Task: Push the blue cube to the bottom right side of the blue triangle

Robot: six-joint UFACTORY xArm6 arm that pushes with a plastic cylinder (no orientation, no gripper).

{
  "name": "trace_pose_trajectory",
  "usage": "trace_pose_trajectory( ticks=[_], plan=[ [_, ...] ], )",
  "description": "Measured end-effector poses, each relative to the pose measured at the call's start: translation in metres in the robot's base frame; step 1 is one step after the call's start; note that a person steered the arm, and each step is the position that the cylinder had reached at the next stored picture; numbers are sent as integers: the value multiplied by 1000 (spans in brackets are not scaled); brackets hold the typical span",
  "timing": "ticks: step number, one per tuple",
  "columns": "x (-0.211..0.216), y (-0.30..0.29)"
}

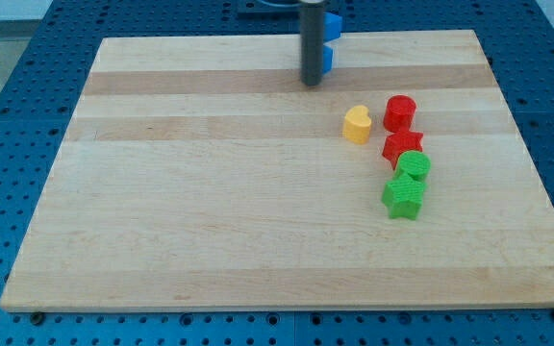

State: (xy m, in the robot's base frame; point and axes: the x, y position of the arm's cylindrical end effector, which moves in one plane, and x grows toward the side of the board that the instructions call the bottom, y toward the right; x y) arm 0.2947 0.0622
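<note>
My rod comes down from the view's top and my tip [311, 82] rests on the board near its top edge. Two blue blocks sit right behind the rod on its right side. One blue block [333, 25] is at the board's top edge, the other blue block [328, 59] is just below it. The rod hides most of both, so I cannot tell which is the cube and which the triangle. My tip is just left of and below the lower blue block.
A yellow heart block [357, 125] lies below right of my tip. A red cylinder [399, 112], a red star block [401, 147], a green cylinder [414, 166] and a green star block [403, 196] form a column at the right. The wooden board [210, 211] lies on a blue pegboard table.
</note>
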Motion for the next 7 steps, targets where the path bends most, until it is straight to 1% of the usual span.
trace_pose_trajectory(
  ticks=[1,2,3,4,5,6,7],
  plan=[
    [-1,55],
    [18,54],
    [47,1],
    [31,-55],
    [9,-75],
    [-12,-57],
    [-44,-35]
  ],
)
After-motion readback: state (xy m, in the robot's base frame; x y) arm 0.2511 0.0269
